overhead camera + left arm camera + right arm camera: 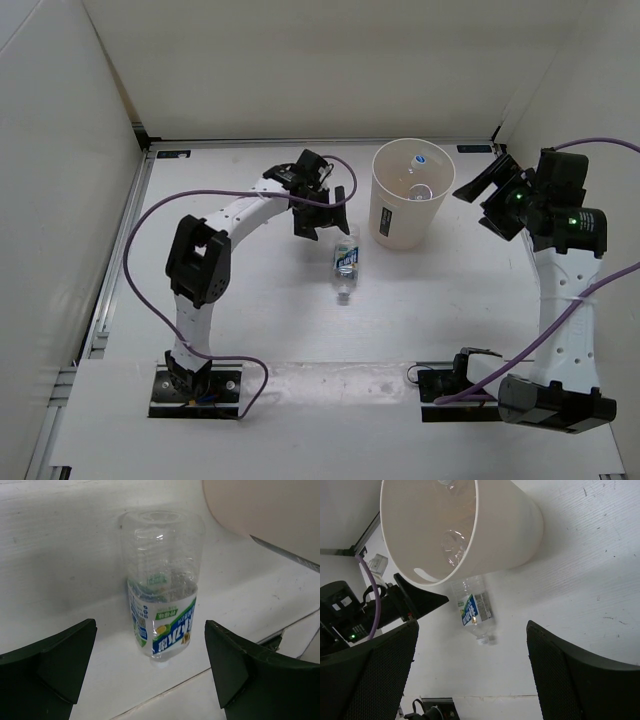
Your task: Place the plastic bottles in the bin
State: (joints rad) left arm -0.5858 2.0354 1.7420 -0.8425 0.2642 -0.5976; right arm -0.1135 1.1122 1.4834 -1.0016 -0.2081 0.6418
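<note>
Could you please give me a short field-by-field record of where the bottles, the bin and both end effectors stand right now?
lying bottle: clear, blue label, on its side, close to the bin but apart from it, cap pointing away from it
bin: upright
bottles in bin: at least two visible; exact count unclear
left end effector: open, aimed at the lying bottle, not touching it
right end effector: open, empty, beside the bin
remaining: one bottle visible outside the bin
</note>
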